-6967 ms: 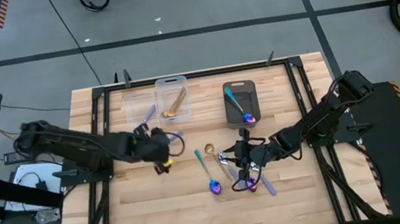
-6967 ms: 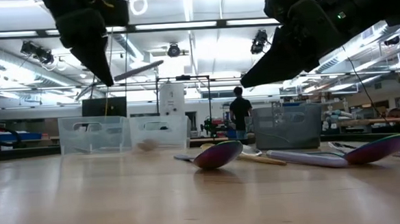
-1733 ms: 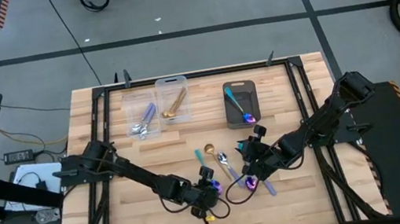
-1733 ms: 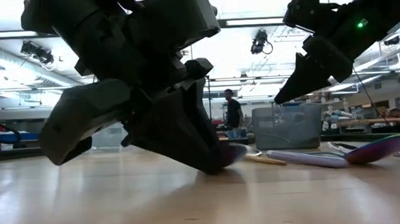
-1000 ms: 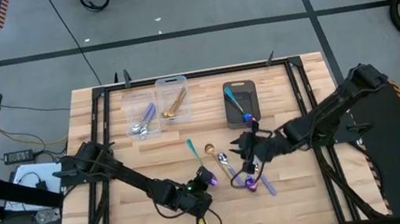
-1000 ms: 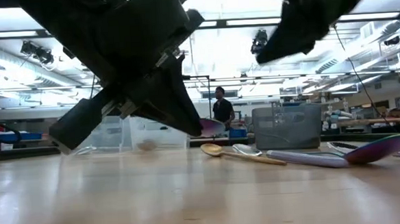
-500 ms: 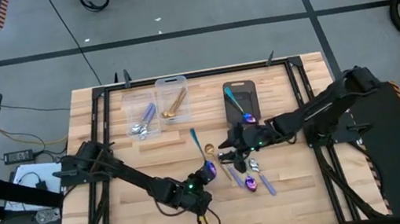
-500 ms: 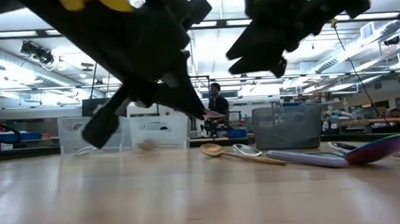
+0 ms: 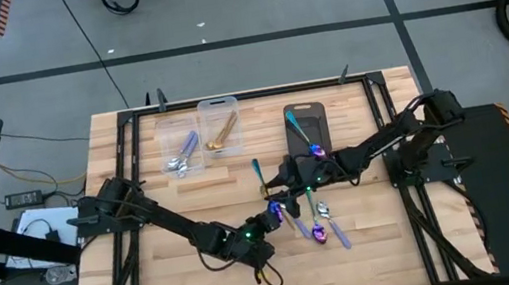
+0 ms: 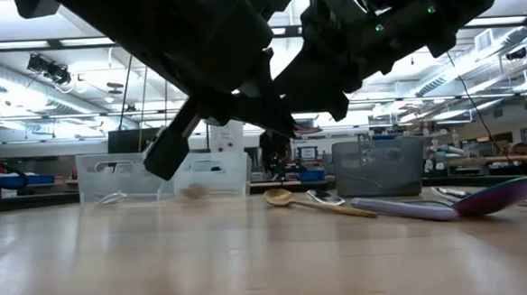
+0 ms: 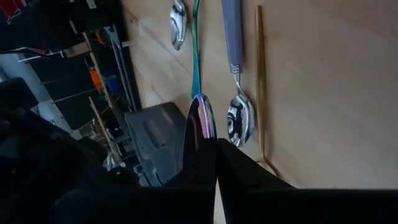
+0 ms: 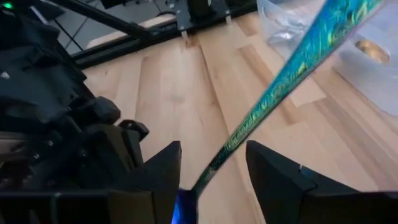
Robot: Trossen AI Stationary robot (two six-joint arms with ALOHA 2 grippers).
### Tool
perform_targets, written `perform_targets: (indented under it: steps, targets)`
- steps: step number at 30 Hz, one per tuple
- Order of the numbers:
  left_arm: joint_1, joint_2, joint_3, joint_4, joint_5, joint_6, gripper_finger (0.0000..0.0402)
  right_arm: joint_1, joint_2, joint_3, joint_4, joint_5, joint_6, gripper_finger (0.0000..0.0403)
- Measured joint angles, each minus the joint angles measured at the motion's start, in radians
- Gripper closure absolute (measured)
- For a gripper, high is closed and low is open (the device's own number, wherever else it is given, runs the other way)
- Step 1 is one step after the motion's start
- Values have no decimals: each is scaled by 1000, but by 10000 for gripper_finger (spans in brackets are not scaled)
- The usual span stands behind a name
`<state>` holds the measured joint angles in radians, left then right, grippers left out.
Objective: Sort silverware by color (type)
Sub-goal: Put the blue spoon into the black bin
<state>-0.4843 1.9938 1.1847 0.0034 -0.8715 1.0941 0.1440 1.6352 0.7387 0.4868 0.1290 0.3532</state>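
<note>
Spanning the wooden table (image 9: pixel 152 269), both arms meet near its middle — the left gripper (image 9: pixel 272 211) is clenched on the bowl of a teal-handled spoon (image 9: pixel 258 175), whose handle passes between the spread fingers of the right gripper (image 9: pixel 280 191), not yet clamped.

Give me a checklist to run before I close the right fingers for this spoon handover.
1. Left gripper shut on the bowl of the teal-handled spoon: ok.
2. Spoon handle passes between the right fingers: ok.
3. Right gripper has gripped the handle: not ok, the fingers stand open.
4. Handle touches a right finger: cannot tell.
5. Dark grey bin is free to take it: ok, only one matching spoon lies inside.
6. Loose spoons on the table are clear of both grippers: cannot tell, they lie close by.
</note>
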Motion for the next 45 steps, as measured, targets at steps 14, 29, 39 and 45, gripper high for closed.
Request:
perform_targets:
  steps: [14,29,39,45]
  targets:
    - [16,0,0,57,0,68,393,-1,-1,1,24,1,-12,342]
    - [11,0,0,64,3,-90,323,0,-2,0,1,-1,-54,372]
    - [-20,-1,1,60,-66,-342,211,-18,-1,-2,-46,3,-61,383]
    - [-32,-42,-1,-101,-47,-616,209,-40,-15,-1,-88,1,-67,383]
